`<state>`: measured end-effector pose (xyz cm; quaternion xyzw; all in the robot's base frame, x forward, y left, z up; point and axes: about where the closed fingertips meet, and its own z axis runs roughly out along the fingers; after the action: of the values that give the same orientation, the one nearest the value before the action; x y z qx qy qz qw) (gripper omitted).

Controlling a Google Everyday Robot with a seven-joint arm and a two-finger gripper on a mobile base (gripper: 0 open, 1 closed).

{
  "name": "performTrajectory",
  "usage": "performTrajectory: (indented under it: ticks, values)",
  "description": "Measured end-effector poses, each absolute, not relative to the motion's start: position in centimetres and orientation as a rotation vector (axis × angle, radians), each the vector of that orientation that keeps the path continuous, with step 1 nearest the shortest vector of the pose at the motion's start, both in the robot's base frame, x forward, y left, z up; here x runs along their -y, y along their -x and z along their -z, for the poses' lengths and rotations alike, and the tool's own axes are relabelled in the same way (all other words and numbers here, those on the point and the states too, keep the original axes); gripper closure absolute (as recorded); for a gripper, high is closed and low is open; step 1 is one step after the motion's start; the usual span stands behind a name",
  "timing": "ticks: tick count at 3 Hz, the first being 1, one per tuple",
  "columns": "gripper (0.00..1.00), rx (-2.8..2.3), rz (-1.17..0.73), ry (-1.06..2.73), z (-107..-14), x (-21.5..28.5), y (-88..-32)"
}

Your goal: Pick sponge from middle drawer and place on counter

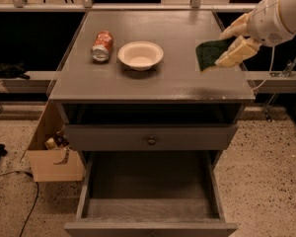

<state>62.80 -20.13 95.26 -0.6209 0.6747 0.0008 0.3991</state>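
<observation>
Gripper (222, 48): well right of the bowl (140, 55), reaching in from the right edge of the counter (177, 80); its two pale fingers (237, 52) are pinched on the sponge (209, 53).
Sponge: held right of the bowl with the dark green face toward me, tilted, low over the counter. I cannot tell whether its lower edge touches the surface.
Middle drawer (148, 181): pulled out, below and in front of the bowl; bare bottom, nothing in it.
Knobbed drawer front (151, 138): closed, directly below the bowl and above the open drawer.
Can (102, 46): lying on its side just left of the bowl, apart from it.
Step in hand: judged to be the placing; the pick looks done and only the set-down remains.
Doing it well: lower straight down until the sponge lies flat on bare counter right of the bowl, then spread the fingers and lift clear.
Watch for: the sponge sits close to the counter's right edge, away from the bowl. Releasing it while it is tilted could let it flop or slide off. Shifting it a little toward the bowl gives more margin.
</observation>
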Motion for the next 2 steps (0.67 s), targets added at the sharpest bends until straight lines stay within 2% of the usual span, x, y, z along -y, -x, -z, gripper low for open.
performTrajectory:
  ticks: [2]
  values:
    - [1.0,-1.736,-0.033,1.593,-93.9,20.5,-66.9]
